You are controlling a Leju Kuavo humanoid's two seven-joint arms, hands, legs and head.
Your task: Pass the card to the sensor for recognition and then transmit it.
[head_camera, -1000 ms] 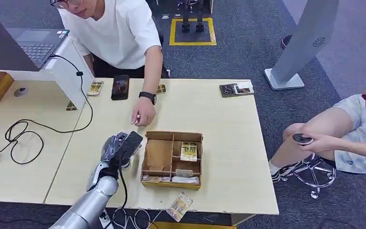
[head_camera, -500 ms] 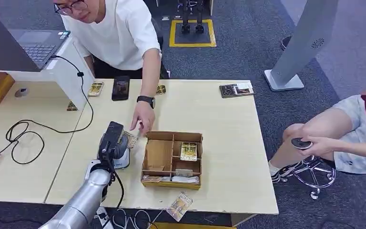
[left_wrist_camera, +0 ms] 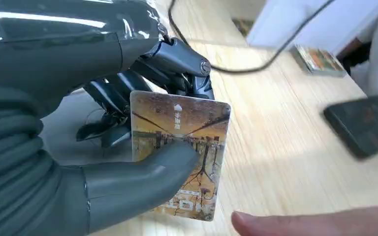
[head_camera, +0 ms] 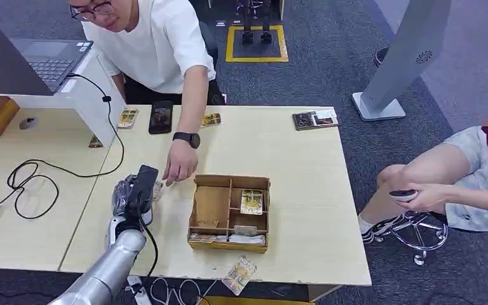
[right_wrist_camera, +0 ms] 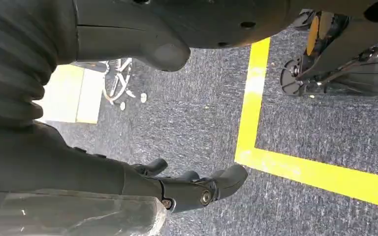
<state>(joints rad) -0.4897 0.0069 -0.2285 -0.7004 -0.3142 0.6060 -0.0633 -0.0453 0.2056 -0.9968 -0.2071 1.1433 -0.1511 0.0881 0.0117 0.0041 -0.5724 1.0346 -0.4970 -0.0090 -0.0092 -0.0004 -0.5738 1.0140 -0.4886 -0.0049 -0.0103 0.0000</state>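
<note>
Left wrist view: the left hand (left_wrist_camera: 103,162) pinches a card (left_wrist_camera: 179,152) between its thumb, pressed on the printed face, and the dark fingers (left_wrist_camera: 177,64) behind it; the card stands nearly upright above the table (left_wrist_camera: 275,162). A person's fingertip (left_wrist_camera: 295,223) hovers above the wood just beside the card's lower edge, and a phone (left_wrist_camera: 362,125) lies further off. In the head view the same hand (head_camera: 135,194) is raised just beside the box (head_camera: 230,213), on its left, with the card (head_camera: 157,189) poking out toward the person's hand (head_camera: 179,168), which reaches down close to it. The box is an open wooden tray of compartments with cards in some of them; another card (head_camera: 240,274) hangs over the table edge in front of the box. Behind the box lie the phone (head_camera: 160,116) and more cards; a black cable (head_camera: 32,175) loops to its left. The floor (head_camera: 318,76) is dark grey carpet with yellow tape. Right wrist view: the right hand (right_wrist_camera: 192,187) hangs over that carpet beside a yellow line (right_wrist_camera: 256,98), fingers loosely curled, holding nothing.
</note>
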